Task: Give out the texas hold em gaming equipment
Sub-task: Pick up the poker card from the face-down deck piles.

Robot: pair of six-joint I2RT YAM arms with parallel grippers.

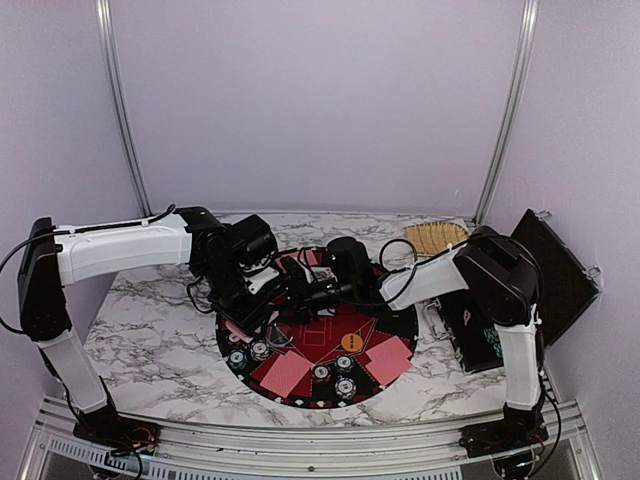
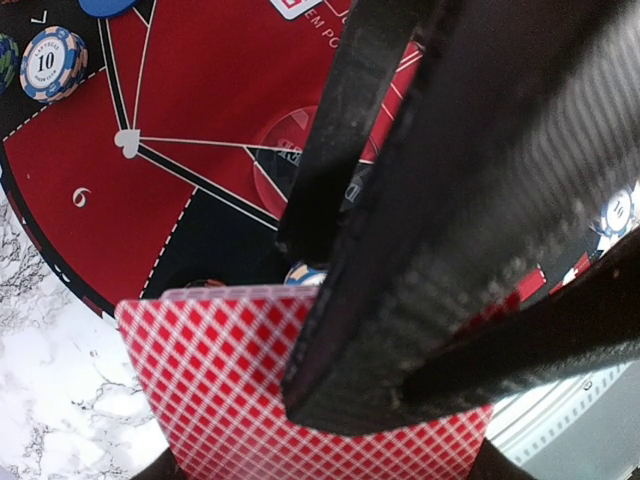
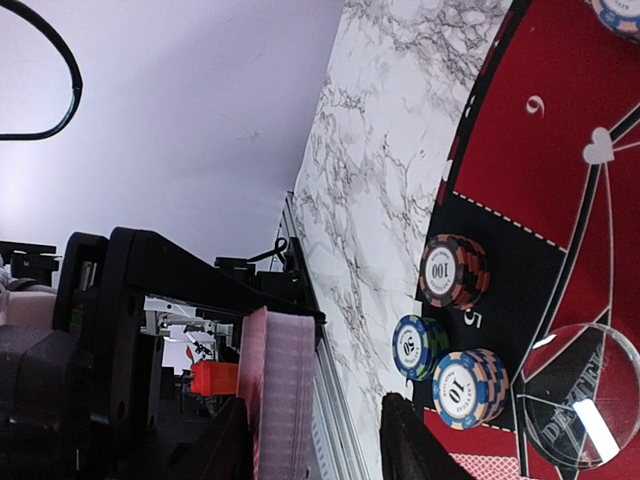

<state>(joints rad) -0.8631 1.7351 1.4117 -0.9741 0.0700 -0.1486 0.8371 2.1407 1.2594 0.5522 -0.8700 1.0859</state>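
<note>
My left gripper (image 2: 320,462) is shut on an upright deck of red-backed playing cards (image 2: 215,385) above the round mat (image 1: 330,322). My right gripper (image 3: 310,445) straddles that deck (image 3: 285,390): one finger lies close against it, the other finger (image 3: 410,445) stands apart with a gap. Both grippers meet over the mat's back left part. Chip stacks marked 100 (image 3: 452,270), 50 (image 3: 418,345) and 10 (image 3: 468,388) stand at the mat's edge beside a clear button (image 3: 585,395). Dealt cards (image 1: 285,373) and an orange button (image 1: 351,341) lie on the mat.
A black case (image 1: 470,330) with its lid (image 1: 555,275) raised sits on the right of the marble table (image 1: 150,340). A yellow woven item (image 1: 435,237) lies at the back right. More chip stacks (image 1: 345,388) ring the mat's near edge.
</note>
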